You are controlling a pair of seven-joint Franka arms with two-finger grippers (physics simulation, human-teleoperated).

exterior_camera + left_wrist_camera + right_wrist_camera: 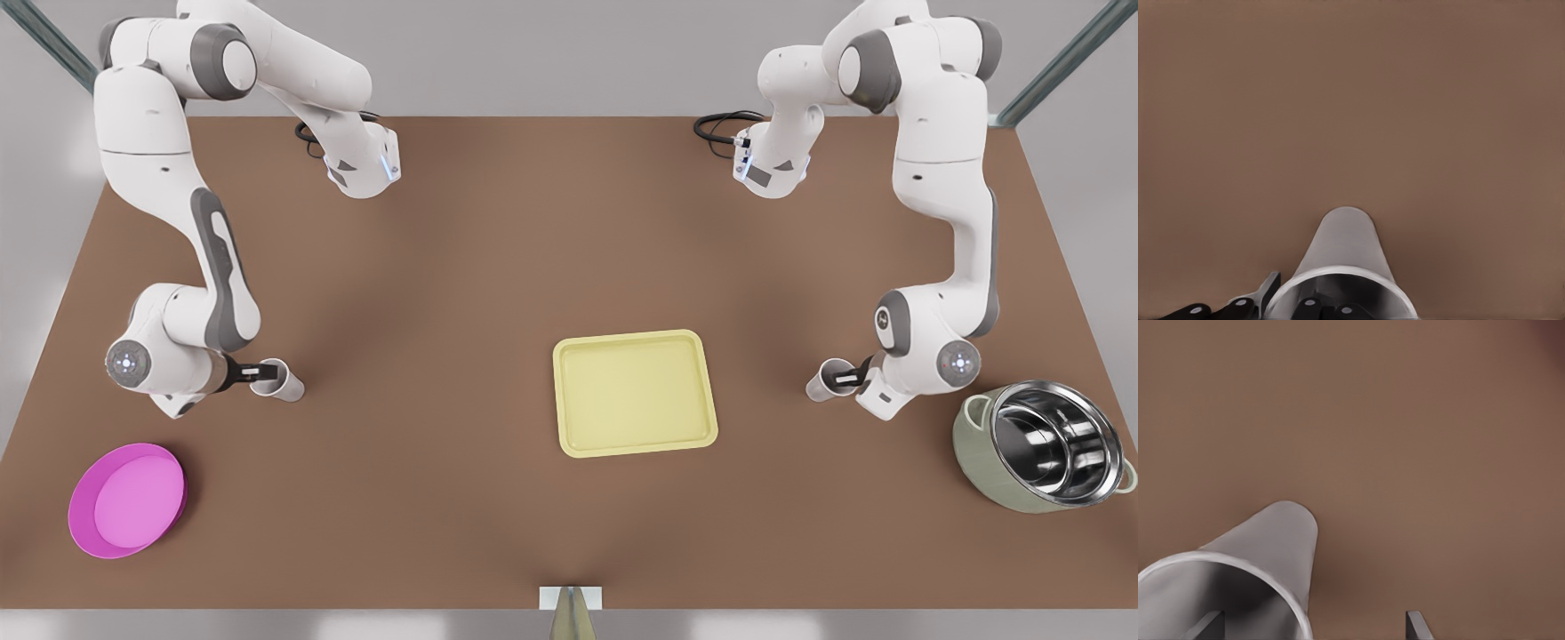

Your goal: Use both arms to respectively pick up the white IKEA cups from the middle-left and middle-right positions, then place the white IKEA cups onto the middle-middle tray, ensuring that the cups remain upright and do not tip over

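The left white IKEA cup (pixel 283 383) stands on the brown table at the front view's left. My left gripper (pixel 260 372) is shut on its rim, one finger (pixel 1267 291) outside the wall and the other inside the cup (pixel 1346 257). At the front view's right, my right gripper (pixel 846 379) is open at the other white IKEA cup (pixel 827 382). One of its fingers (pixel 1207 627) is inside the cup (pixel 1275 540) and one finger (pixel 1417 626) is well outside. The pale yellow tray (pixel 622 339) lies bare between them.
A magenta-pink dish (pixel 129 500) lies at the near left of the front view. A steel bowl (pixel 1053 442) in a grey-green holder sits at the near right, close to the right arm's wrist. A small grey post (pixel 569 613) stands at the table's near edge.
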